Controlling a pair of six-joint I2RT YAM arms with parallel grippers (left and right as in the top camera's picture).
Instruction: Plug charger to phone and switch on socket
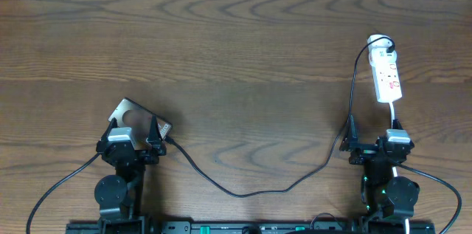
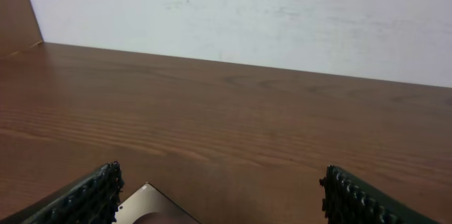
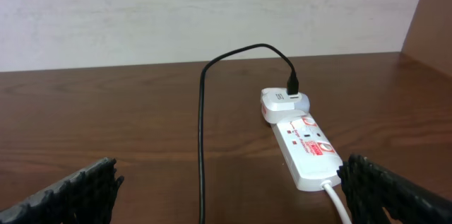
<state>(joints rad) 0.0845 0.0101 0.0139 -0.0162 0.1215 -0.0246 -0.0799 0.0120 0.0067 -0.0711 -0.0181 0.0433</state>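
Note:
The phone (image 1: 127, 114) lies tilted on the table at the left, its near part hidden under my left gripper (image 1: 133, 134). One pale corner of it shows between the open fingers in the left wrist view (image 2: 150, 206). The charger cable (image 1: 243, 192) runs from a white adapter on the socket's far end (image 1: 379, 43), curves across the table and ends at the phone's right end; I cannot tell whether its tip is plugged in. The socket (image 1: 388, 77) also shows in the right wrist view (image 3: 307, 150), ahead and to the right of my open right gripper (image 3: 229, 196).
The socket's white cord (image 3: 337, 203) runs back under my right gripper's right finger. The charger cable (image 3: 201, 146) passes below the right fingers. A pale wall lies beyond the table's far edge (image 2: 247, 65).

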